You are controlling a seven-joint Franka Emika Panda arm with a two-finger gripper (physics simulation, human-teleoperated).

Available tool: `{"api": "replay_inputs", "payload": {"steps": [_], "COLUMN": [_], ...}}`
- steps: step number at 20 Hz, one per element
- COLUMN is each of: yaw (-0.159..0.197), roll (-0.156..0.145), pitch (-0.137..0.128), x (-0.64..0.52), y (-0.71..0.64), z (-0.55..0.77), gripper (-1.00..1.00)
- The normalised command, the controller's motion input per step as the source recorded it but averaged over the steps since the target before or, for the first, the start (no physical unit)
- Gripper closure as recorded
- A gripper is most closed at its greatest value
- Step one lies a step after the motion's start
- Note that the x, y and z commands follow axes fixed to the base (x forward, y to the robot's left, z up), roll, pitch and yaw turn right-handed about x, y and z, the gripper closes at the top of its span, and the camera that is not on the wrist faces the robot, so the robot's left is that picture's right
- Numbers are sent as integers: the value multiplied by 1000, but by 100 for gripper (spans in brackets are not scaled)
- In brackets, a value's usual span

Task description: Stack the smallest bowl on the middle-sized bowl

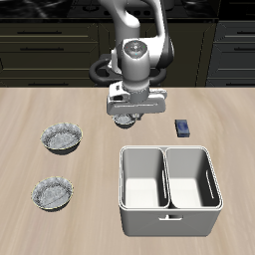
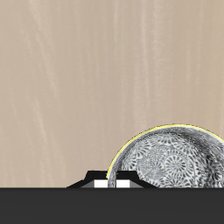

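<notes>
My gripper (image 1: 127, 119) sits directly over the smallest bowl (image 1: 127, 122); its jaws are closed on the rim. The middle-sized bowl (image 1: 53, 194) lies well apart from that bowl, nearer the table's front edge.

The arm (image 1: 139, 25) is built of rounded, glossy white shells with dark grey to black bands at its joints. Its wrist is a pale grey cylinder above a boxy, lighter grey hand (image 1: 127, 116). Small white fingertips (image 2: 101, 184) sit in black, angular housings.
</notes>
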Motion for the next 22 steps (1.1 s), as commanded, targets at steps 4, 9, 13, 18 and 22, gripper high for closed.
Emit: {"api": "replay_inputs", "payload": {"steps": [4,9,13,18,22], "yaw": [-6,-11,7,-2,-3], "roll": [9,5,-19,8,-16], "pitch": [-59,-56,-78,-21,-3], "x": [-4,4,-3,-21,71], "y": [10,-29,-110,-15,-103], "z": [388,389,528,205,123], "gripper": [100,100,100,100,100]}}
